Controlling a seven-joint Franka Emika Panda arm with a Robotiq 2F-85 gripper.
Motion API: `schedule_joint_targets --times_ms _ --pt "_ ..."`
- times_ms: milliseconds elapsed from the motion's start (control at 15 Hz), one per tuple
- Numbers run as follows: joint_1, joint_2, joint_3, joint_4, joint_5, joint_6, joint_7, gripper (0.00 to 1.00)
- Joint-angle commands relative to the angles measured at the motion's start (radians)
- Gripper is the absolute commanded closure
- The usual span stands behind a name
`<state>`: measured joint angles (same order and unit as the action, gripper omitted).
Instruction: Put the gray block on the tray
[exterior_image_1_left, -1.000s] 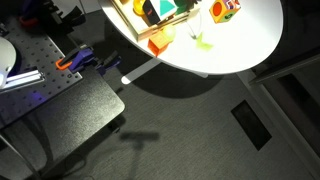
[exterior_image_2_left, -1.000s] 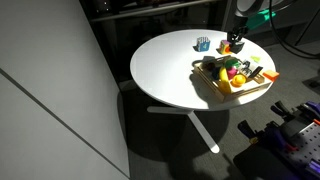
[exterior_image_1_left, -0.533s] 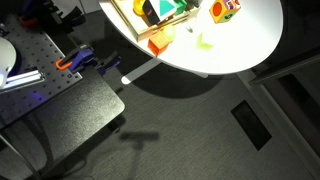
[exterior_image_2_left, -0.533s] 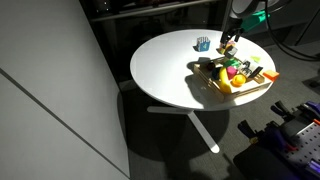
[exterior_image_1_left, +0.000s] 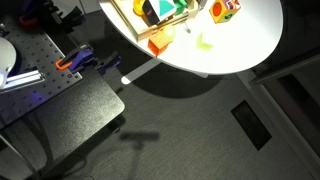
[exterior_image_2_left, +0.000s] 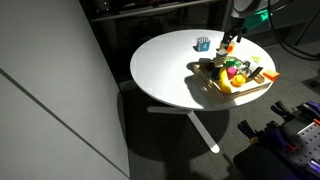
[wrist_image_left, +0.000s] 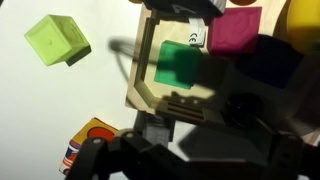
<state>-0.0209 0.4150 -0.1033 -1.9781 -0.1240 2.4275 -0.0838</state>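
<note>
In the wrist view a small gray block (wrist_image_left: 155, 130) lies in shadow right at the near corner of the light-wood tray (wrist_image_left: 140, 95); whether it rests on the rim or beside it I cannot tell. The tray holds a green block (wrist_image_left: 180, 62), a magenta block (wrist_image_left: 235, 30) and dark pieces. My gripper (wrist_image_left: 190, 165) hangs above that corner, fingers spread wide with nothing between them. In an exterior view the gripper (exterior_image_2_left: 231, 42) hovers over the far edge of the tray (exterior_image_2_left: 252, 92).
A pale-green block (wrist_image_left: 58, 40) and an orange block (wrist_image_left: 95, 135) lie on the round white table (exterior_image_2_left: 165, 70) beside the tray. A blue object (exterior_image_2_left: 203, 43) stands at the table's back. An orange and red block (exterior_image_1_left: 222, 10) sits near the pale-green block (exterior_image_1_left: 204, 40).
The jaws have gone from shut to wide open, and the gripper has moved from the back of the table to over the tray's far edge. The blocks on the table have not moved.
</note>
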Motion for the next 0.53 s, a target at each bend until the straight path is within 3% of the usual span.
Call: schedule_joint_targets --times_ms 0,467 --pt "-0.009 -0.066 0.012 -0.038 -0.017 -0.066 -0.004 0.0" --pt "-0.014 -0.037 0.002 0.029 0.011 -0.105 0.108 0.0"
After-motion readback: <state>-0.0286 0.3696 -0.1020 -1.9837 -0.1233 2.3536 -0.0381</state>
